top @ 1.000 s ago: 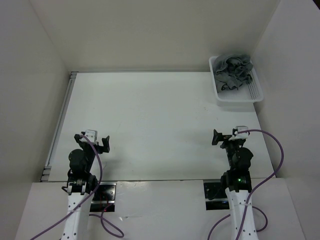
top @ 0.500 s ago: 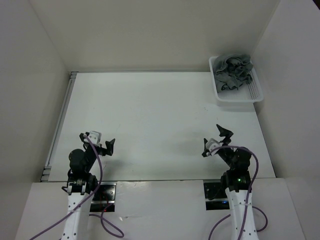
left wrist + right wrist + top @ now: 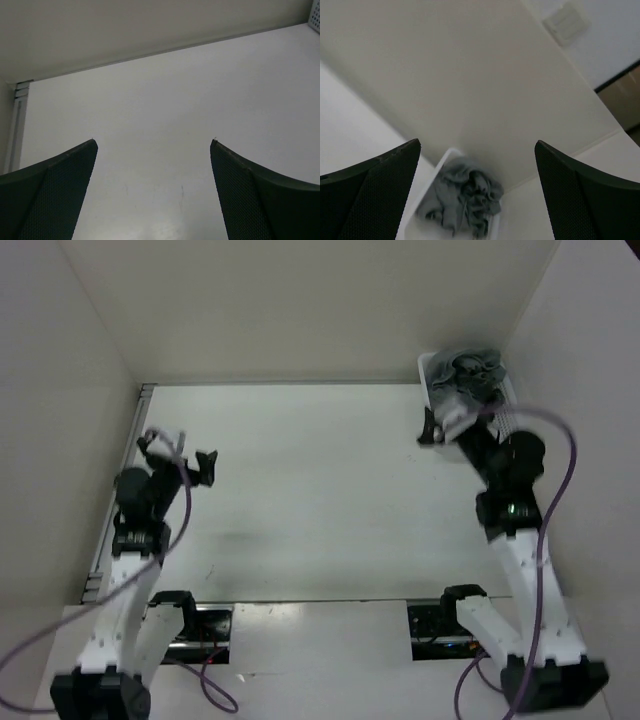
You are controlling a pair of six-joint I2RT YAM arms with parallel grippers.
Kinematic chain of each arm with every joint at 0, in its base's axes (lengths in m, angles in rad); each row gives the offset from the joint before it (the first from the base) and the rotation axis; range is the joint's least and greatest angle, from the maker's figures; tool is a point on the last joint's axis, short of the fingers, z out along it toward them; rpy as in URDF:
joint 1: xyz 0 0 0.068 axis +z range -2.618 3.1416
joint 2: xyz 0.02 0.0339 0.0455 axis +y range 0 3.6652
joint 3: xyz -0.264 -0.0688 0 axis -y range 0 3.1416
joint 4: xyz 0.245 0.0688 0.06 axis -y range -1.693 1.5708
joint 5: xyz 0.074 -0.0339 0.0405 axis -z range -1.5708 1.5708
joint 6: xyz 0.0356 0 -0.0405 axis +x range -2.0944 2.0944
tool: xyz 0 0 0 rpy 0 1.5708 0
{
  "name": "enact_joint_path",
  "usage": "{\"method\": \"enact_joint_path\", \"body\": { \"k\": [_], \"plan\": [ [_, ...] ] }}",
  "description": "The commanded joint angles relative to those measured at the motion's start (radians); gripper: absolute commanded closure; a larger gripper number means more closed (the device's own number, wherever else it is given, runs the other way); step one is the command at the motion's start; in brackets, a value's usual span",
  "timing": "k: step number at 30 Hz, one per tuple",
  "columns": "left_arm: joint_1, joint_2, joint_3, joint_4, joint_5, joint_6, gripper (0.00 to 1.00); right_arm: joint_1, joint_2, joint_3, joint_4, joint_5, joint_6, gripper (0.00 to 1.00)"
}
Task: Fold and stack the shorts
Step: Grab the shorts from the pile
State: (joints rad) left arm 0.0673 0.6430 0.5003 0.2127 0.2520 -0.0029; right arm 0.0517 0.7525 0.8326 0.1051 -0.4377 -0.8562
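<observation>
Pickup of shorts point(image 3: 470, 375), bunched in basket point(image 3: 424, 365) at desk's far-right corner: drop right gripper point(image 3: 476, 144), wide open and empty, straight onto the heap, pinch a thick fold, lift clear of rim; park left gripper point(image 3: 154, 141), likewise open and empty, over desk's left side.

White matte flat table top point(image 3: 320, 490), a few faint scuffs. Plain off-white panel walls point(image 3: 300, 310) close it in at back, left and right. Pale metal rail point(image 3: 137, 412) along left table edge. Small white rectangular wall plate point(image 3: 566, 21) high up. Light even, shadows soft.
</observation>
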Motion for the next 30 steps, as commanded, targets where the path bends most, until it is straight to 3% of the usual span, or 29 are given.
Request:
{"method": "enact_joint_path", "body": {
  "k": [1,3,4,5,6,8,11,12,14,21,26,30],
  "plan": [
    [-0.003,0.419,0.410,-0.143,0.032,0.003,0.00,0.105,0.471,0.406,-0.144,0.466,0.268,0.00],
    [-0.017,0.705,0.611,-0.343,0.003,0.003,0.00,0.117,0.711,0.663,-0.244,0.620,0.385,0.00],
    [-0.026,0.768,0.727,-0.378,-0.017,0.003,0.00,0.117,0.779,0.742,-0.312,0.620,0.422,0.00],
    [-0.035,0.856,0.768,-0.424,-0.017,0.003,0.00,0.087,0.842,0.819,-0.443,0.620,0.528,0.00],
    [-0.035,0.894,0.802,-0.447,-0.004,0.003,0.00,0.061,0.963,0.961,-0.499,0.573,0.590,0.00],
    [-0.072,1.013,0.930,-0.530,-0.003,0.003,0.00,-0.024,1.079,1.086,-0.615,0.531,0.705,0.00],
    [-0.106,1.200,1.114,-0.683,-0.048,0.003,0.00,-0.099,1.295,1.351,-0.674,0.504,0.888,0.00],
    [-0.115,1.242,1.239,-0.744,-0.066,0.003,0.00,-0.125,1.335,1.382,-0.674,0.504,0.908,0.00],
    [-0.147,1.328,1.303,-0.745,-0.179,0.003,0.00,-0.134,1.433,1.450,-0.665,0.531,0.930,0.00],
    [-0.271,1.397,1.328,-0.722,-0.339,0.003,0.00,-0.245,1.617,1.551,-0.656,0.613,1.054,0.05],
    [-0.281,1.460,1.400,-0.713,-0.353,0.003,0.00,-0.245,1.641,1.535,-0.688,0.388,0.999,0.05],
    [-0.290,1.481,1.410,-0.722,-0.375,0.003,0.00,-0.263,1.641,1.481,-0.697,0.364,1.011,0.05]
  ]
}}
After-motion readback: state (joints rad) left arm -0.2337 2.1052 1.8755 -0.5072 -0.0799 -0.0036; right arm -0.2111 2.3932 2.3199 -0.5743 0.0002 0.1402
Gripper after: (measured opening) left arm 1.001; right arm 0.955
